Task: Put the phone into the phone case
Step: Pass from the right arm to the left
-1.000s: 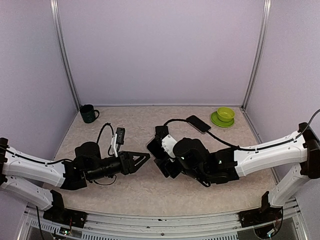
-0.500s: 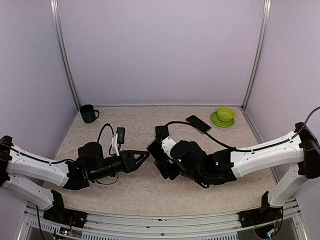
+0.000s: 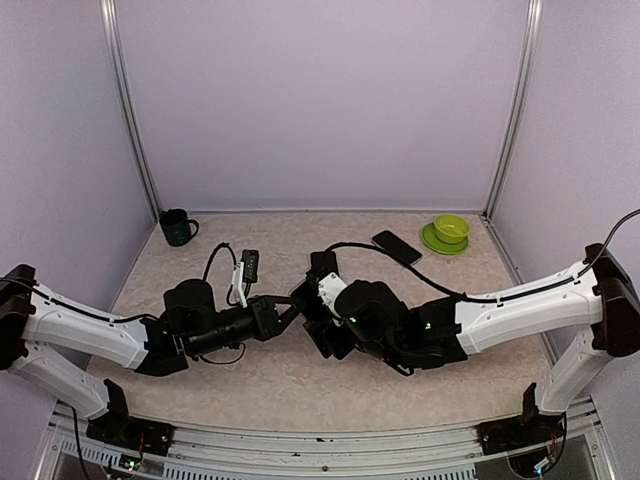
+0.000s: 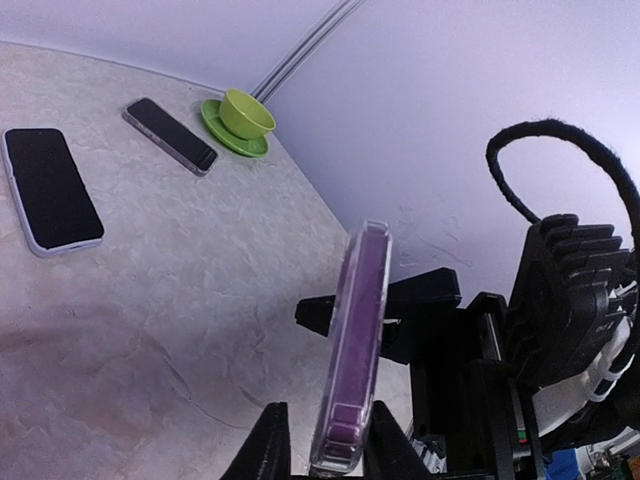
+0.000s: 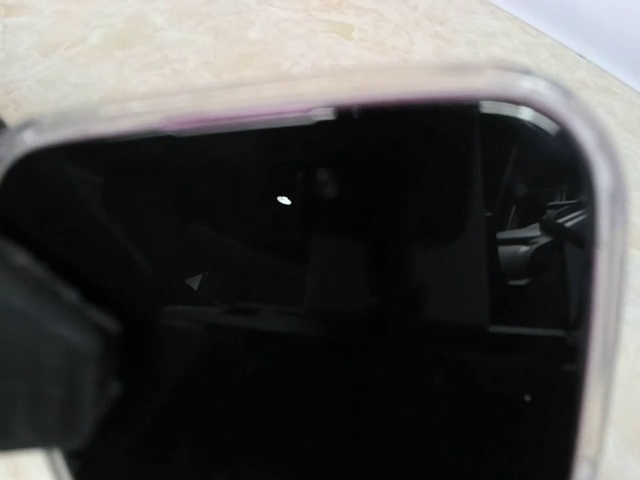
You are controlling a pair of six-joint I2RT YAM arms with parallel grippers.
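Grips a clear, purple-edged phone case on edge above the table with the right hand, fingers set wide across it. Brackets the case's lower end with the left hand, fingers close on either side; cannot tell whether clamped. Shows a dark glossy face inside the rim. Beyond, flat on the table: white-rimmed phone, dark phone, near green cup on saucer.

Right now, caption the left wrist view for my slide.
Left gripper straddles the edge-on phone case, right gripper holding it; white-edged phone, dark phone and green cup beyond.
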